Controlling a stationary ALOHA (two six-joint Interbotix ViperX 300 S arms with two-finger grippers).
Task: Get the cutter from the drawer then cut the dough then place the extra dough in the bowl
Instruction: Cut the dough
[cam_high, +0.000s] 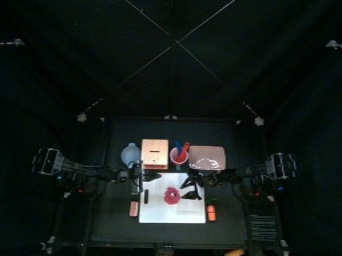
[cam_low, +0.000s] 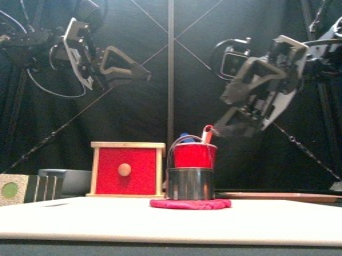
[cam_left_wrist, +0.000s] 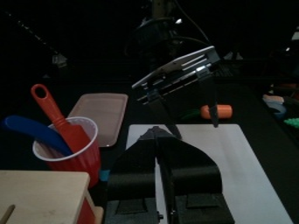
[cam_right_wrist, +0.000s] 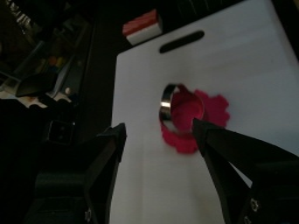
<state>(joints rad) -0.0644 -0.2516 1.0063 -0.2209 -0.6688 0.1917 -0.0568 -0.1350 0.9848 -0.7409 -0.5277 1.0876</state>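
The cutter (cam_right_wrist: 172, 103) stands in the pink dough (cam_right_wrist: 201, 112) in the middle of the white board (cam_right_wrist: 233, 52). The right gripper (cam_right_wrist: 162, 131) hangs above it, its 2 jaws wide and empty. The left gripper (cam_left_wrist: 163, 153), seemingly closed, hangs high at left. A skewed descent could shove the cutter and tear the outer ring.

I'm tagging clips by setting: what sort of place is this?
Likely a robot test booth staged as a toy kitchen: black curtains close it in, and the left gripper and right gripper hang above a white cutting board carrying pink dough with a metal cutter standing on it.
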